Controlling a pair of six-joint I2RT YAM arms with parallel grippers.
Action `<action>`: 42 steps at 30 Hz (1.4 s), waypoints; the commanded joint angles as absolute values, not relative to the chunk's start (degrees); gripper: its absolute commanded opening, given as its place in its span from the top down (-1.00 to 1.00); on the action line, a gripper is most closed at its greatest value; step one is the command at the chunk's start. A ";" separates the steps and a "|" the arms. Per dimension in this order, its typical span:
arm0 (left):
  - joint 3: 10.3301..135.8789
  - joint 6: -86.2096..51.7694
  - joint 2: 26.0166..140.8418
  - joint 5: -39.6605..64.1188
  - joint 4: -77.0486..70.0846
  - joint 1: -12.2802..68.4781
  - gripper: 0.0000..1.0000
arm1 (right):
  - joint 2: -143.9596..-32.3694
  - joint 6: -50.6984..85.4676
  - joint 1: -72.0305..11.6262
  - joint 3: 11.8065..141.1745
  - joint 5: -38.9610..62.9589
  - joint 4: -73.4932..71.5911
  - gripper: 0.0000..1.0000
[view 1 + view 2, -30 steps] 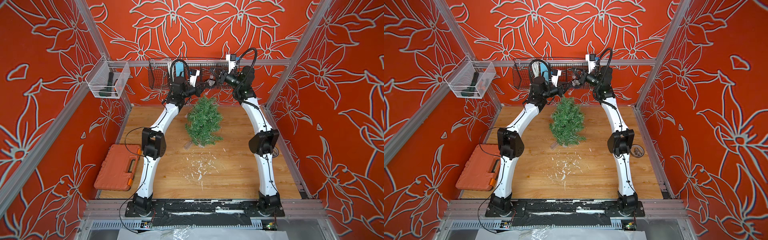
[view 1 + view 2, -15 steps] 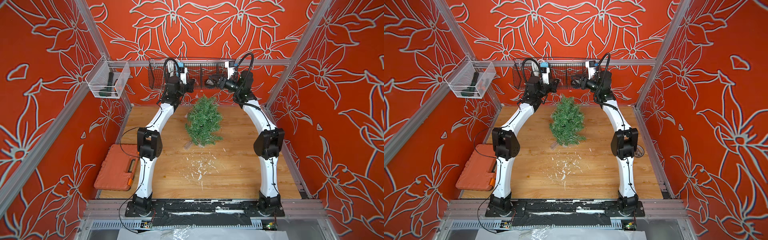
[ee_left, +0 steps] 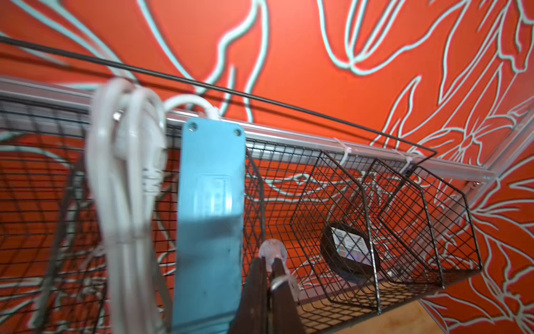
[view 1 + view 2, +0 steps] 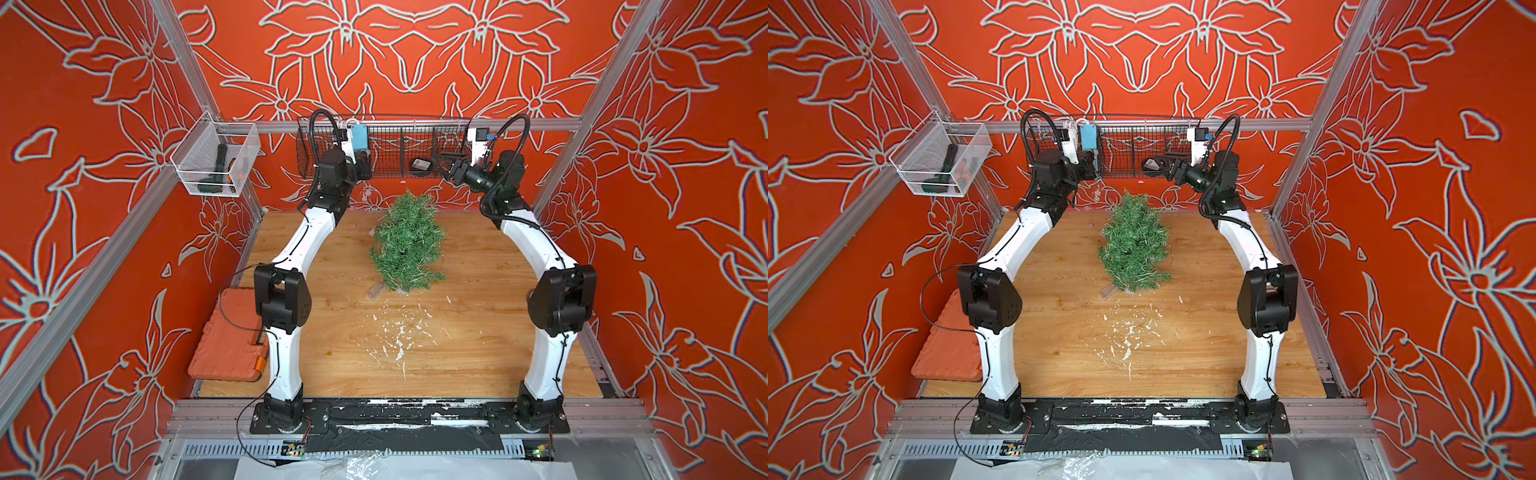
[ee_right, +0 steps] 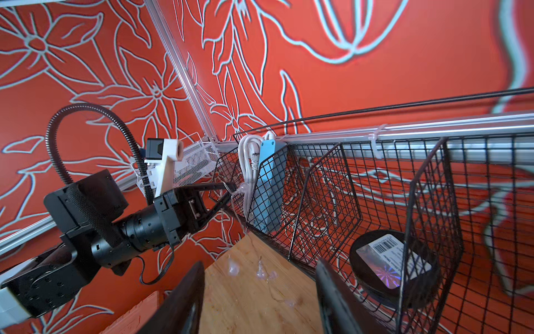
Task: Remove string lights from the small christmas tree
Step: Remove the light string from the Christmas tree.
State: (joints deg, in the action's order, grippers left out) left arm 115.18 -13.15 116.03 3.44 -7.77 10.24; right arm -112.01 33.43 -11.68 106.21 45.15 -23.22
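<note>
The small christmas tree (image 4: pixel 407 245) (image 4: pixel 1136 249) lies on the wooden table, its top toward the back wall. My left gripper (image 3: pixel 268 261) (image 4: pixel 365 161) is shut on the string lights (image 3: pixel 273 250). One clear bulb and a loop of wire stick out between its tips, at the front of the wire basket. From the left gripper (image 5: pixel 228 191) the thin wire hangs down to several bulbs (image 5: pixel 261 271) above the table. My right gripper (image 5: pixel 260 263) (image 4: pixel 444 161) stands open and holds nothing, beside the basket's right part. A clear rectangular piece (image 4: pixel 376 289) lies at the tree's base.
A black wire basket (image 4: pixel 395 145) hangs on the back wall with a blue power strip (image 3: pixel 211 202), a white coiled cable (image 3: pixel 127 173) and a black labelled disc (image 5: pixel 393 260). A clear bin (image 4: pixel 216 166) hangs at the left. An orange case (image 4: pixel 228 336) and white flecks (image 4: pixel 399 332) lie on the table.
The right gripper has opened. The two grippers, close together over the treetop before, have moved apart. The left one rose to the basket's left part with the strand.
</note>
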 commanded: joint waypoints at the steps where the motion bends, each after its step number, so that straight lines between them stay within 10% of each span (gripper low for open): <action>1: 111.30 -14.16 110.36 -0.46 -9.89 7.64 1.00 | -107.69 32.71 -11.27 103.02 43.12 -27.24 -0.22; 42: 77.43 -20.56 62.85 -4.60 -4.42 0.07 1.00 | -68.89 22.09 -22.43 66.84 35.17 -11.96 -0.25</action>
